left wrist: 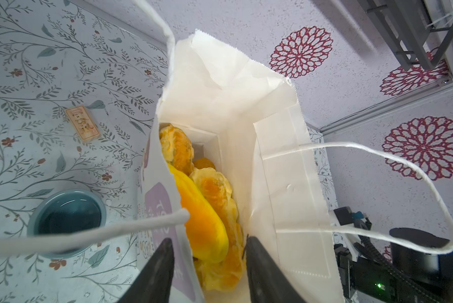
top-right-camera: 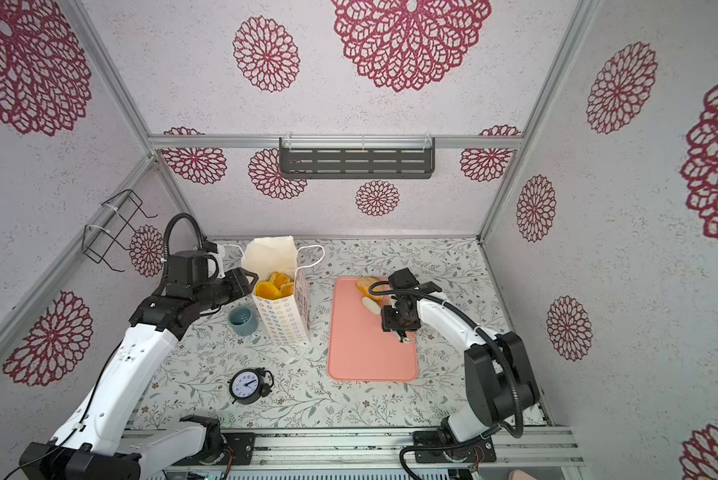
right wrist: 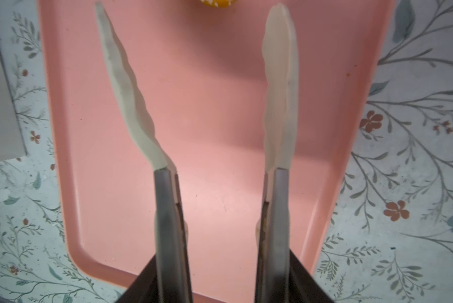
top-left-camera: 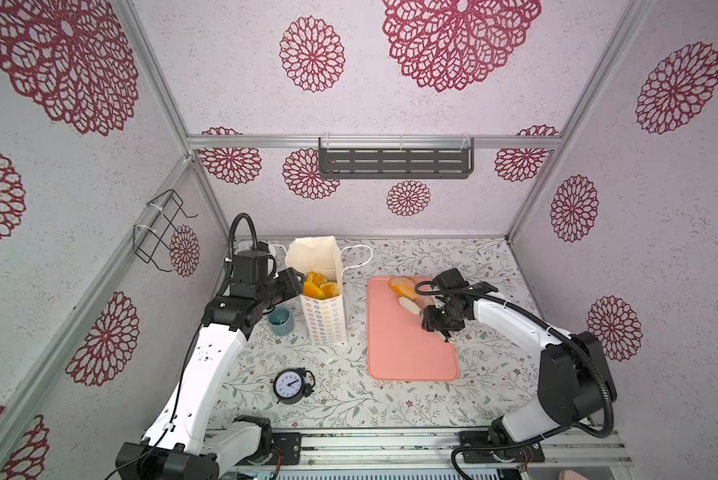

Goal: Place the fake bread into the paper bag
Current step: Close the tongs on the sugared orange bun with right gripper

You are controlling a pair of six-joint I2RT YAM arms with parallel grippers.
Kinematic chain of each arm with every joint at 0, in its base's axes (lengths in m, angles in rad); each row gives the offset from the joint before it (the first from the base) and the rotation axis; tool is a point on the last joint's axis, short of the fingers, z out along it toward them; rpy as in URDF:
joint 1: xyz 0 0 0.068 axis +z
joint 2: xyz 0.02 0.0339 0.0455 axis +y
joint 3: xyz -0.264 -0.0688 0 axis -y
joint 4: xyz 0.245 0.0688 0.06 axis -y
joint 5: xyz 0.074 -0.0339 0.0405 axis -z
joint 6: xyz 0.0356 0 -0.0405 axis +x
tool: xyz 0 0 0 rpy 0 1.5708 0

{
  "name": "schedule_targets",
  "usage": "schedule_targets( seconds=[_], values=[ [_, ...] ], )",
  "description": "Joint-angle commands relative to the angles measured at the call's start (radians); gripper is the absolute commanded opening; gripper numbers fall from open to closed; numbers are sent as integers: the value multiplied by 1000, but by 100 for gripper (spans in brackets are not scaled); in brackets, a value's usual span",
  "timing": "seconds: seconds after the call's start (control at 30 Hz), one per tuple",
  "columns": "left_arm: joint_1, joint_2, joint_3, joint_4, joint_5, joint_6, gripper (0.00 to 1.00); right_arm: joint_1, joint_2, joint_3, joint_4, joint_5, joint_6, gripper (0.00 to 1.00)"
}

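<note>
Clamping pale-tipped metal tongs (right wrist: 280,91), right claw (right wrist: 222,272), left claw (left wrist: 208,244) parted astride crinkled paper bag (left wrist: 285,183) wall

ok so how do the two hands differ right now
The left hand sits at the mouth of the paper bag; the right hand hovers over the pink tray. The left hand's bare fingers straddle the bag's wall; the right hand grips tongs, spread and empty. Neither carries fake bread.
</note>
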Motion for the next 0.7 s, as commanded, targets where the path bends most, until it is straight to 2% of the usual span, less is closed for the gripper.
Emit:
schedule_targets(
  seconds=[0.0, 0.67],
  values=[
    [-8, 2, -3, 13, 2, 15, 48, -3, 30, 56, -5, 61, -26, 56],
    [7, -3, -14, 8, 6, 20, 48, -21, 281, 356, -64, 77, -93, 55]
  ],
)
